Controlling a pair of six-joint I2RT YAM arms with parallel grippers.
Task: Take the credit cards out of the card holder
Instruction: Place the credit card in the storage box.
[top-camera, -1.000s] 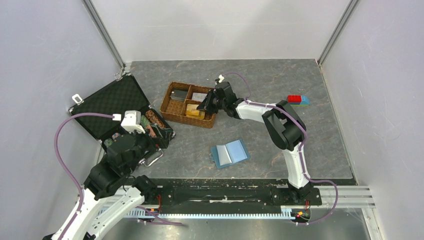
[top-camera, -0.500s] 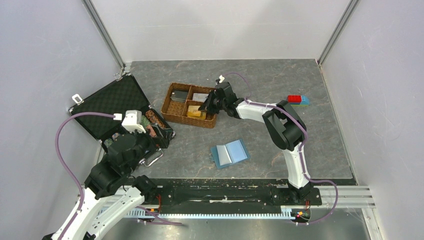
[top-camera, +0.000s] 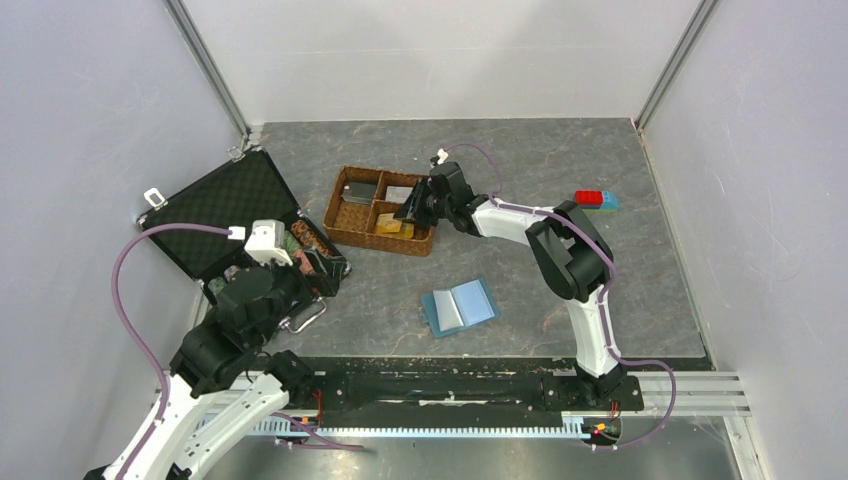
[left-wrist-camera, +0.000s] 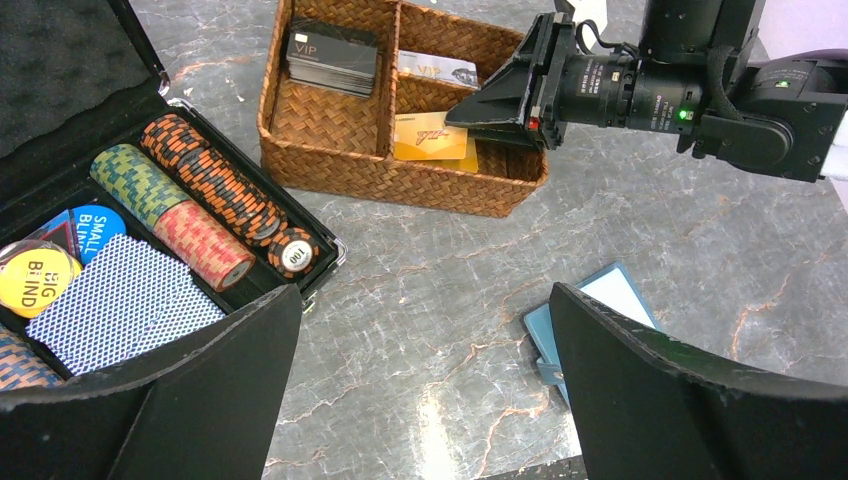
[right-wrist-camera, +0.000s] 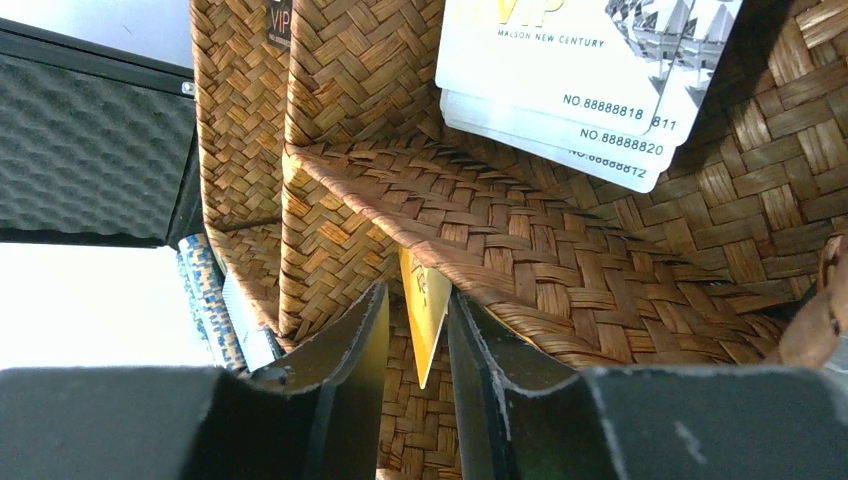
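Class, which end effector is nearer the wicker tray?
Right. The right end effector is inside the wicker tray, its fingers on either side of an orange card; the left end effector hangs by the poker-chip case.

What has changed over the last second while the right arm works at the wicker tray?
The right gripper crept slightly left and away over the wicker tray. Its fingers sit close on either side of the orange card in the near-right compartment; whether it grips, I cannot tell. The left gripper, the open card holder and the poker case stayed put.
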